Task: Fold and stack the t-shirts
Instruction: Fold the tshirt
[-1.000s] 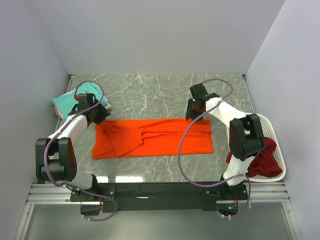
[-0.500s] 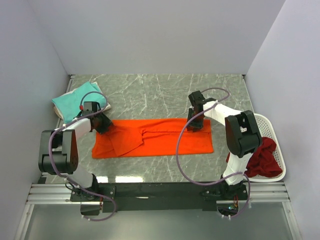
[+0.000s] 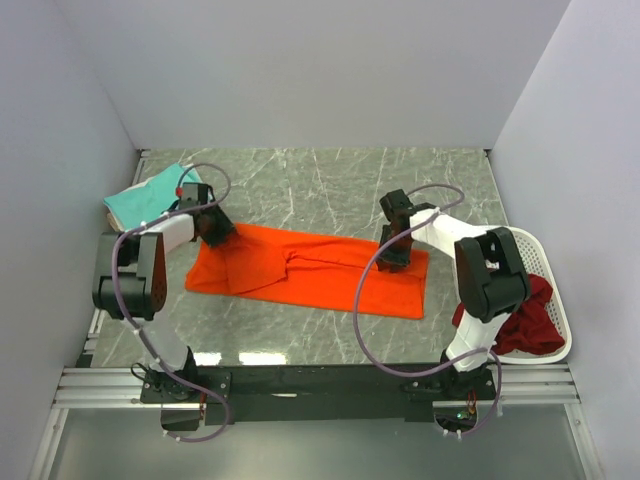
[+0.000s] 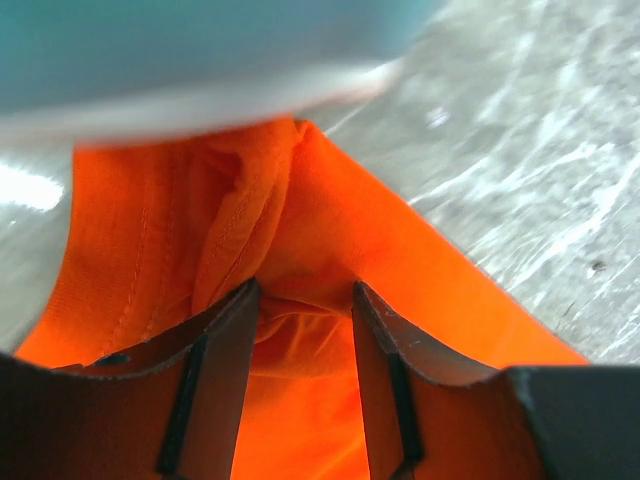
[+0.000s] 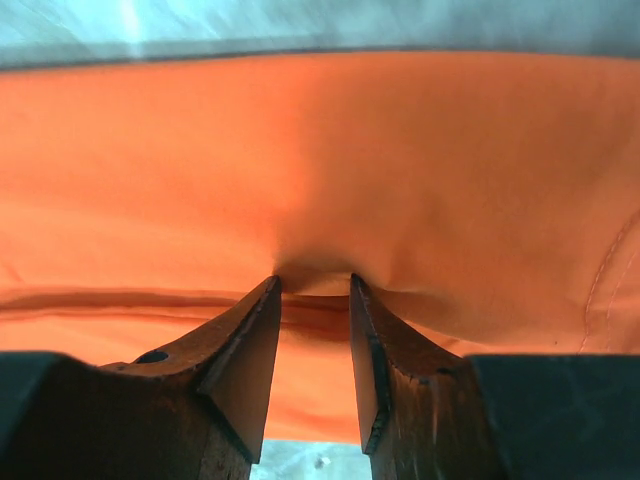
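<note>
The bright orange t-shirt lies as a long folded band across the middle of the table, its left end farther back than its right. My left gripper is part open on a bunched fold at its far left corner, seen in the left wrist view with orange cloth between the jaws. My right gripper is part open, pressing on the cloth near the right end; orange cloth puckers between its jaws. The folded teal t-shirt lies at the far left on a cream one. Dark red t-shirts sit in the basket.
The white perforated basket stands at the table's right edge beside the right arm. The teal shirt is blurred just behind the left gripper. Grey marble table shows behind the orange shirt, walls close on three sides.
Both grippers dropped onto the orange shirt and pressed on it, part open. The left one drew its end back, the right one came nearer, so the band is now slanted.
</note>
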`<state>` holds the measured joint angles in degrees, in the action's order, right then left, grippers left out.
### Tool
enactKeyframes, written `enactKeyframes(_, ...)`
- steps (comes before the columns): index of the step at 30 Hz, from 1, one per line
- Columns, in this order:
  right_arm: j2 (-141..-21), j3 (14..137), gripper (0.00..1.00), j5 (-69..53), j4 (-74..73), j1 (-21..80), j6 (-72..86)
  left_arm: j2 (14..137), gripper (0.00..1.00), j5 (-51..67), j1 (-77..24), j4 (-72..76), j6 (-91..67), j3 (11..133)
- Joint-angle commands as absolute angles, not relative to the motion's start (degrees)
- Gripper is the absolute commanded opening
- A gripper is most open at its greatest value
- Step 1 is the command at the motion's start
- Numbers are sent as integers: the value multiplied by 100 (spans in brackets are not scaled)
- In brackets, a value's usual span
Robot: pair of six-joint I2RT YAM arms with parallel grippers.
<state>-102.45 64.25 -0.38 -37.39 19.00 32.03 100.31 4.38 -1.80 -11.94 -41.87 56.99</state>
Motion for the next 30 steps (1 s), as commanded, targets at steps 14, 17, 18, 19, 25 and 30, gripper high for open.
enactKeyframes(14, -9018, 4791, 41, -193, -4324, 2320, 4016, 12427, 51, 176, -1186, -2566, -3384, 8638)
enactKeyframes(17, -8912, 4589, 41, -290, -4263, 2548, 4244, 12848, 52, 272, -1318, -2821, -3253, 9350)
enactKeyframes(18, -8895, 4536, 41, -325, -4237, 2671, 4315, 13067, 52, 299, -1353, -2926, -3217, 9700)
enactKeyframes(19, -8851, 4439, 41, -395, -4175, 2733, 4368, 13191, 52, 308, -1388, -2988, -3182, 9886)
enactKeyframes(25, -8745, 4245, 41, -650, -4052, 3356, 4781, 14018, 54, 483, -1573, -3243, -3059, 11205)
enactKeyframes(30, -8745, 4263, 41, -800, -4043, 3875, 5053, 14439, 55, 606, -1696, -3235, -3015, 11881)
